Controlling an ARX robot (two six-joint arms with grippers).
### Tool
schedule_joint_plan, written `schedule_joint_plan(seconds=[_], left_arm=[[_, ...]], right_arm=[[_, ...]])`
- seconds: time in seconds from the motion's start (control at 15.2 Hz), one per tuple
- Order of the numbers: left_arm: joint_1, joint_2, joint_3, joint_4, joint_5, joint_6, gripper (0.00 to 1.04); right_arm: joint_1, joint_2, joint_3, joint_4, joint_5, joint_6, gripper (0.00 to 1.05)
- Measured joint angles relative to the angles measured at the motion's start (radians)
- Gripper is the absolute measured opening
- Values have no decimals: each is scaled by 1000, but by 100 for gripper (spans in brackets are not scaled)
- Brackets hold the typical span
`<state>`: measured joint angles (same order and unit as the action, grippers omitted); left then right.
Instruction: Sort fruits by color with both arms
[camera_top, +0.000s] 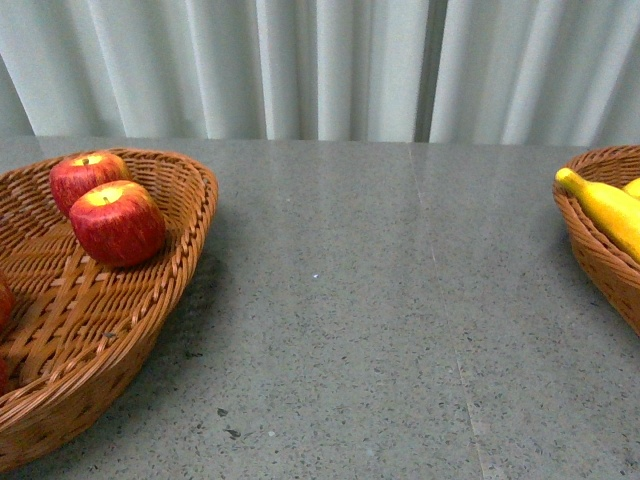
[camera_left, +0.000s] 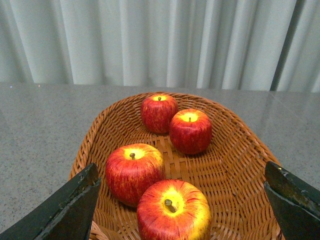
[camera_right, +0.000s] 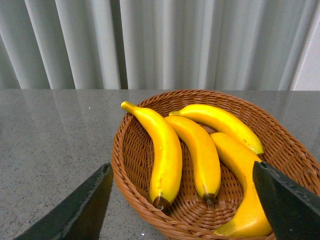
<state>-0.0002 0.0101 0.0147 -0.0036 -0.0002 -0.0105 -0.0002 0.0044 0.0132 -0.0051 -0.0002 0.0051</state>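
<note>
Our left claw (camera_left: 182, 200) hangs spread wide and grips nothing, over the left wicker basket (camera_left: 240, 150), which holds four red apples (camera_left: 134, 172): two close to the claw, two touching at the far end. Our right claw (camera_right: 182, 202) is likewise released and bare above the right basket (camera_right: 135, 175), where four yellow bananas (camera_right: 162, 155) lie side by side. Both baskets sit well apart on the grey counter (camera_top: 380, 300), before a pale curtain (camera_top: 330, 65).
</note>
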Motion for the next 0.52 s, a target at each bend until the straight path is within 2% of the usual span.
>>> schedule_joint_plan(seconds=[0.13,0.2,0.52], left_arm=[[0,0,0,0,0,0,98],[0,0,0,0,0,0,98],[0,0,0,0,0,0,98]], right_arm=[[0,0,0,0,0,0,100],[0,0,0,0,0,0,97],[0,0,0,0,0,0,98]])
